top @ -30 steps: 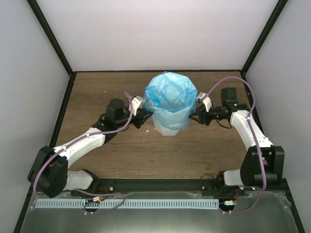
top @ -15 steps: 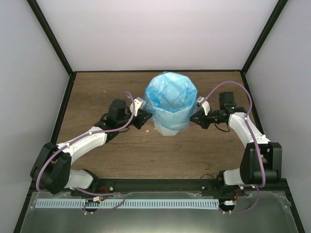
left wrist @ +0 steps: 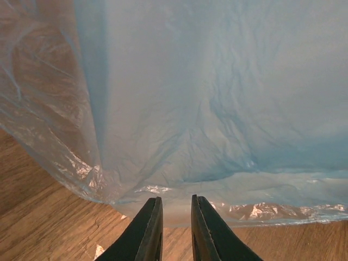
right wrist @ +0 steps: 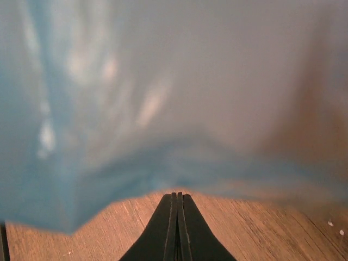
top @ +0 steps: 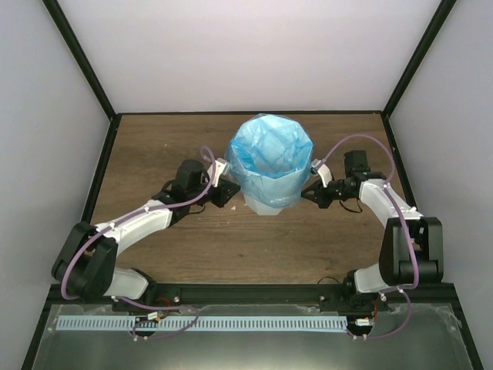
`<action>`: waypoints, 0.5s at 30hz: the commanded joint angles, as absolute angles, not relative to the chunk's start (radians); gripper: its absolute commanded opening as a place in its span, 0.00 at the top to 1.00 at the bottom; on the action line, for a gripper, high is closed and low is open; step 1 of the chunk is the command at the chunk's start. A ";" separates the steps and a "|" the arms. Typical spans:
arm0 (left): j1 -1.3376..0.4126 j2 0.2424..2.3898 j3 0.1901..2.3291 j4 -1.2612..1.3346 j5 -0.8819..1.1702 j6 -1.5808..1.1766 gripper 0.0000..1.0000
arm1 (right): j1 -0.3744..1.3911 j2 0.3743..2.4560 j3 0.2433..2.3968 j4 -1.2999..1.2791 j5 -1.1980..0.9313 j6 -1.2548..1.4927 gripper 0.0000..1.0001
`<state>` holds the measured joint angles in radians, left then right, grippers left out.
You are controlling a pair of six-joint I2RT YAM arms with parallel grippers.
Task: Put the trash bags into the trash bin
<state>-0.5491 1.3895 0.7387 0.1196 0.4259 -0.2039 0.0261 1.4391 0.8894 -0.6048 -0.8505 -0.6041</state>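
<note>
The thin light-blue film bag (top: 269, 158) drapes over the white faceted plastic bin (top: 261, 206). Your left gripper (left wrist: 176, 199), narrowly parted, and right gripper (right wrist: 177, 194), pressed closed, flank the bin at the bag's hem; tug down evenly, gently.

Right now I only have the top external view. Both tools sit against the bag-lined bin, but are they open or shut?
Observer: The left wrist view shows the left tool slightly open, with a narrow gap, its tips at the lower hem of the trash bag.
Operator: And the right one?
Observer: The right wrist view shows the right tool pressed fully shut, its tips meeting the bag's edge. The picture is too blurred to tell whether any film is pinched.
</note>
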 commanded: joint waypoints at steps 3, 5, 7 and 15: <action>-0.552 1.302 0.752 -0.001 0.395 -0.189 0.79 | 0.013 1.362 0.874 -0.627 -0.777 -0.609 0.95; -0.549 1.267 0.766 -0.080 0.353 -0.164 0.76 | -0.028 1.342 0.888 -0.665 -0.770 -0.632 0.90; -0.537 1.229 0.773 -0.146 0.305 -0.137 0.69 | -0.087 1.321 0.922 -0.717 -0.782 -0.668 0.86; -0.425 1.176 0.808 -0.142 0.288 -0.238 0.40 | -0.165 1.225 1.028 -0.840 -0.961 -0.780 0.37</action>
